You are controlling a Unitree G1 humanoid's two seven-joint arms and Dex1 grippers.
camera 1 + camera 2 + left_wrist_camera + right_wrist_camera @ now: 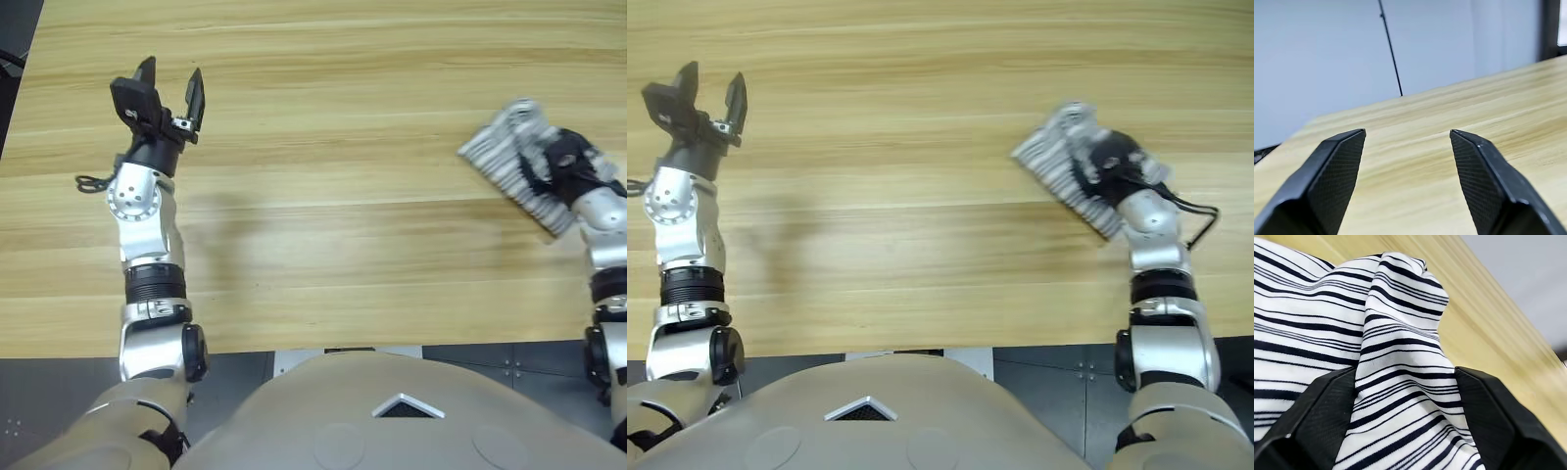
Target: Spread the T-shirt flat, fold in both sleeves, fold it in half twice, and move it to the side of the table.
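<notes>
My right tool is clamped on a fold of the black-and-white striped folded T-shirt, which lies at the right side of the light wooden table. My left tool gapes wide, holding nothing.

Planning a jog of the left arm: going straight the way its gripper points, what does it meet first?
Ahead of the left gripper the way looks free; at most the table top farther on, depth unclear.

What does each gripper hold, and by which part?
The right gripper pinches a raised fold of the striped T-shirt; the left gripper is open, holding nothing.
</notes>
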